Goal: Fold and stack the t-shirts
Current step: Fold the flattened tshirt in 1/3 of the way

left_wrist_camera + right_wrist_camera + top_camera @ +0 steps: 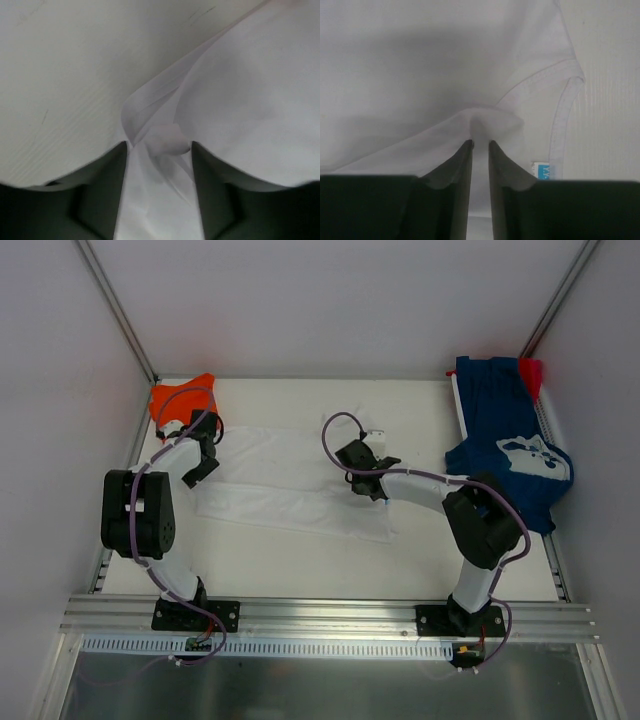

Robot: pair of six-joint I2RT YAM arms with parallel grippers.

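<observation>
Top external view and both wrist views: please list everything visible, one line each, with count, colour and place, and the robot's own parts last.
white t-shirt: one, white, spread flat mid-table between the arms.
orange t-shirt: one, bright orange, bunched in the far left corner.
navy t-shirt: one, navy with white print, heaped along the far right side.
red t-shirt: one, red, mostly hidden behind the navy one, far right corner.
tag: one, blue and white, by the white shirt's collar.
table: one, off-white.
left gripper: one, dark, a bunched white fold between its parted fingers; grip unclear.
right gripper: one, dark, opening at a white fold.
</observation>
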